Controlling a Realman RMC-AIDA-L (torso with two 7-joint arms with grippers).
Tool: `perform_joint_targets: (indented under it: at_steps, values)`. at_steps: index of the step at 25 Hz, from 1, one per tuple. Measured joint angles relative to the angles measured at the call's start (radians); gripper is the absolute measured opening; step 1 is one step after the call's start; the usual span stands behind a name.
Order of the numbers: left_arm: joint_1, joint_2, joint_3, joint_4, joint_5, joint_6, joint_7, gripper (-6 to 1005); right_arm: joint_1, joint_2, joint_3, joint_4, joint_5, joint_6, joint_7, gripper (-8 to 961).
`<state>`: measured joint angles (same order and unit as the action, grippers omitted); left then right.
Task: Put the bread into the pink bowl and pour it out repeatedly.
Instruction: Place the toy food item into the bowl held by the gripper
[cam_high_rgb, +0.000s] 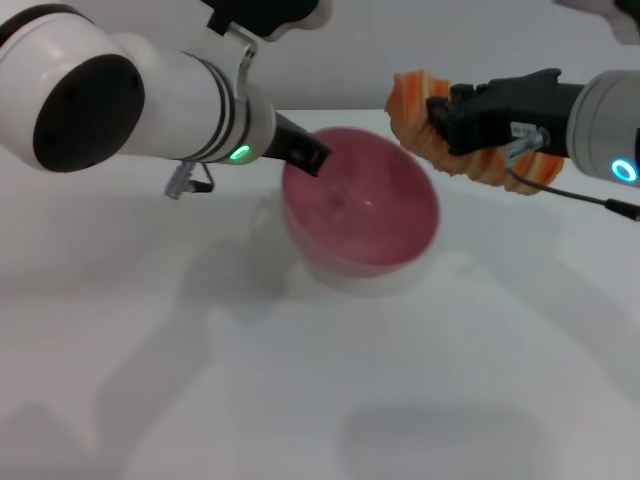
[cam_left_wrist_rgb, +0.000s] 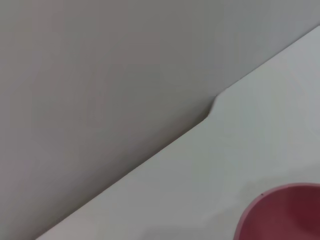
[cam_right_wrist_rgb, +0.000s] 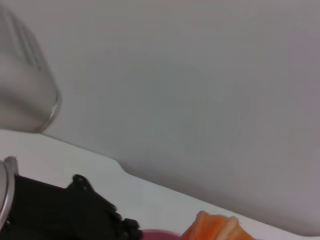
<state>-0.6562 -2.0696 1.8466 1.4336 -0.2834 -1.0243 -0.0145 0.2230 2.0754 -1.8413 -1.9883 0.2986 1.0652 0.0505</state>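
Observation:
The pink bowl (cam_high_rgb: 362, 212) is held tipped above the white table, its mouth facing up and toward me. My left gripper (cam_high_rgb: 305, 155) is shut on the bowl's far left rim. The bread (cam_high_rgb: 480, 150), an orange-brown loaf with pale stripes, hangs in the air just beyond the bowl's right rim, with my right gripper (cam_high_rgb: 452, 122) shut across its middle. A part of the bowl (cam_left_wrist_rgb: 285, 212) shows in the left wrist view. The right wrist view catches one end of the bread (cam_right_wrist_rgb: 217, 229) and the black left gripper (cam_right_wrist_rgb: 75, 210).
The white table (cam_high_rgb: 300, 380) spreads out in front of the bowl. A grey wall (cam_left_wrist_rgb: 100, 75) runs behind the table's far edge, which has a small notch (cam_left_wrist_rgb: 212, 107). A thin cable (cam_high_rgb: 580, 195) trails from the right wrist.

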Motion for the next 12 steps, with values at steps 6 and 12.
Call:
perform_joint_targets:
  at_steps: [6,12]
  values:
    - [-0.011,0.000,0.001,0.001,-0.059,0.021,0.030,31,-0.002,0.001,-0.010,0.050,0.009,-0.049,0.000,190]
    - [-0.013,0.000,0.001,0.002,-0.083,0.032,0.045,31,0.015,-0.001,-0.013,0.103,0.095,-0.084,0.000,143]
